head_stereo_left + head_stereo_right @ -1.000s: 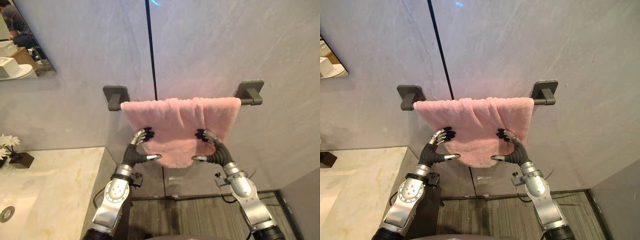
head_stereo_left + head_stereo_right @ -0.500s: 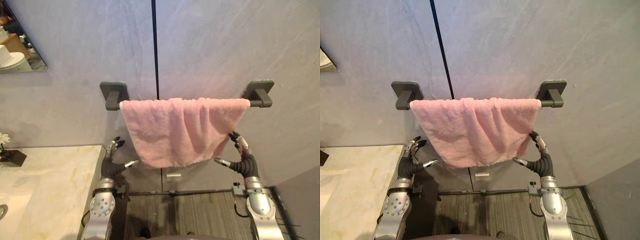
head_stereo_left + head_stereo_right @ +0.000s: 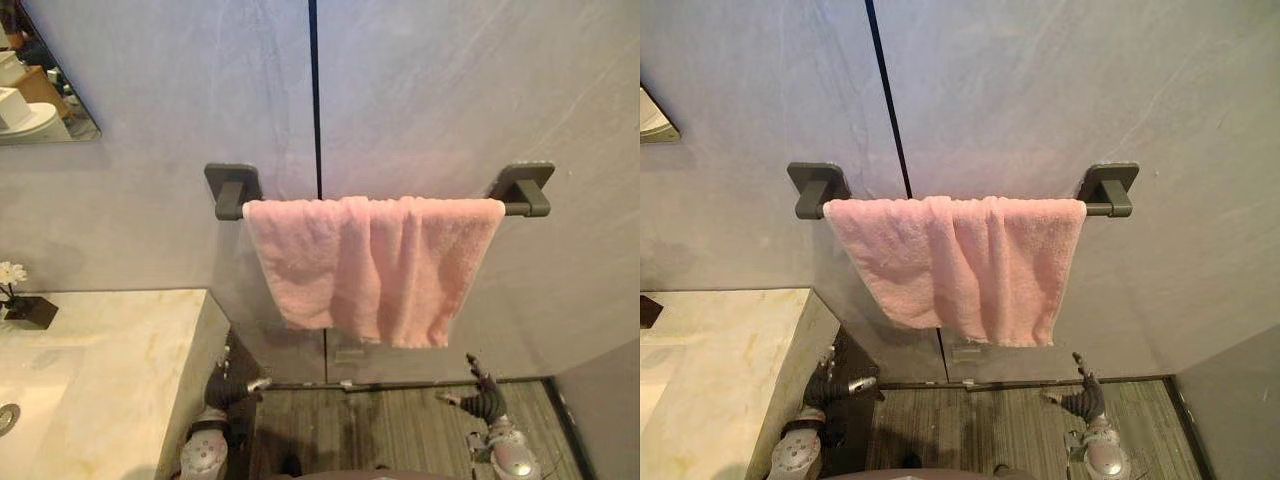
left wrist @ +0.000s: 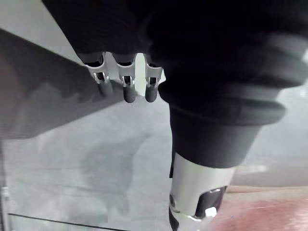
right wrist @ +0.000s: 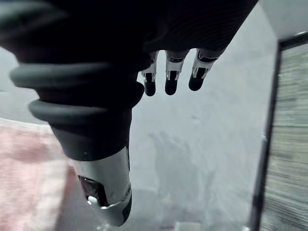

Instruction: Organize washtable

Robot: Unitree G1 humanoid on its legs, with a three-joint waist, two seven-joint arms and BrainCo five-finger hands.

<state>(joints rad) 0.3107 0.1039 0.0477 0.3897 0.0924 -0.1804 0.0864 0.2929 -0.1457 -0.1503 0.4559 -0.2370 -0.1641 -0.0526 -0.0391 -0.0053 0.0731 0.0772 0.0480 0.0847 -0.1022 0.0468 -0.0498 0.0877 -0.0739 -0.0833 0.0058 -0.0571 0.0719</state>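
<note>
Grey stone wall panels are filling the background in the left eye view, and a dark towel bar (image 3: 232, 188) is running across them. A pink towel (image 3: 375, 265) is hanging over the bar, spread along nearly its whole length. Its lower edge is sitting uneven, shorter toward the robot's left and longer toward its right, with soft folds in the middle. A marble surface (image 3: 110, 350) is occupying the lower left, carrying a small white flower (image 3: 12, 274) in a dark block at its back edge. The left robot hand (image 3: 228, 385) is hovering low beside the corner of that surface, well below the towel. The right robot hand (image 3: 482, 400) is hovering over the floor (image 3: 400, 430), also apart from the cloth.

The right eye view is giving the same layout, with both hands under the towel and touching nothing.

The left wrist view is showing straight, relaxed fingers (image 4: 126, 89) with the thumb set apart, holding nothing, and a strip of pink at the edge.

The right wrist view is showing the same: fingers (image 5: 168, 79) extended, empty, with pink cloth off to one side.

Judging from this, the towel step is looking finished or nearly so. Evening out the hem may be left. Little of the surface is showing, so what remains there cannot be told.
</note>
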